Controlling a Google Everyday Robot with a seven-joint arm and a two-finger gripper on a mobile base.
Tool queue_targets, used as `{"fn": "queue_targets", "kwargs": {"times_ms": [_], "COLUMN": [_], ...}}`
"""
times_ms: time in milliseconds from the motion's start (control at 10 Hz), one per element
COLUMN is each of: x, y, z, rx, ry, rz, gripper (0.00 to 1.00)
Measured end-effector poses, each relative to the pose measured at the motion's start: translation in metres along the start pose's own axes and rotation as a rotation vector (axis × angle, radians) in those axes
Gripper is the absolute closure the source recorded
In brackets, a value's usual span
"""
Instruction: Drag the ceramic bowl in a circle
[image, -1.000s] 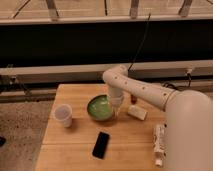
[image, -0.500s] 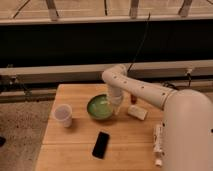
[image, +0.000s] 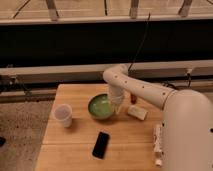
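Bowl: your ceramic bowl (image: 101, 106) sits mid-table (image: 75, 150), near the back | Gripper: your gripper (image: 117, 107) points down at the bowl's right rim so it can pull it around | Fingers: shut; cannot tell if holding something thin | Watch: cup (image: 63, 115) left, phone (image: 101, 144) in front, small white block (image: 137, 112) right, all near the bowl's path.

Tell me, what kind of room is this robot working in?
Probably a lab or office test area, not a kitchen. A plain wooden table stands by a long dark window wall, holding a ceramic bowl, plastic cup and phone. The gripper sits at the bowl's right rim.
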Motion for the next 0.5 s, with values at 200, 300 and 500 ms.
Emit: {"fn": "queue_targets", "kwargs": {"times_ms": [200, 300, 500], "x": [0.0033, 0.0056, 0.0052], "y": [-0.0025, -0.0012, -0.0032], "z": [-0.0005, -0.001, -0.0013], "rx": [0.0, 0.0, -0.001], "ry": [0.0, 0.0, 0.0], "rz": [0.004, 0.008, 0.004], "gripper": [0.99, 0.99, 0.99]}}
